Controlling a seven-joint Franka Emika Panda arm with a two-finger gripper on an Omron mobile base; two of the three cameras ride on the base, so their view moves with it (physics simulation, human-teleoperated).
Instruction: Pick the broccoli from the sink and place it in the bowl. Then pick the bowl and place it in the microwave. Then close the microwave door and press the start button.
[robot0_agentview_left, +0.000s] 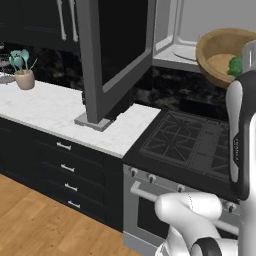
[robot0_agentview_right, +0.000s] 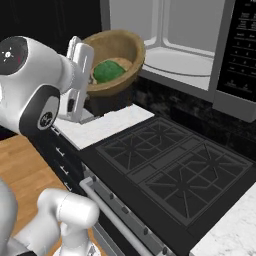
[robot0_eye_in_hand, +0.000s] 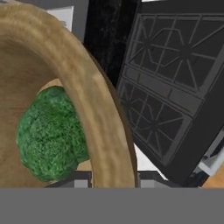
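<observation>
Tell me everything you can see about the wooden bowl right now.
The bowl is round, shallow and light brown, looking like wood with a thick rim. It is lifted off the counter and tilted, held up in front of the open microwave, above the edge of the stove. The broccoli lies inside it. In the hand view the gripper straddles its rim, one finger inside and one outside.

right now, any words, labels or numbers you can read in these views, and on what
No text reads clearly.
Microwave control panel: rows of pale button labels, too small and blurred to read.
Robot arm link: a small vertical marking, too blurred to read.
Bowl, broccoli, stove: no text.
</observation>
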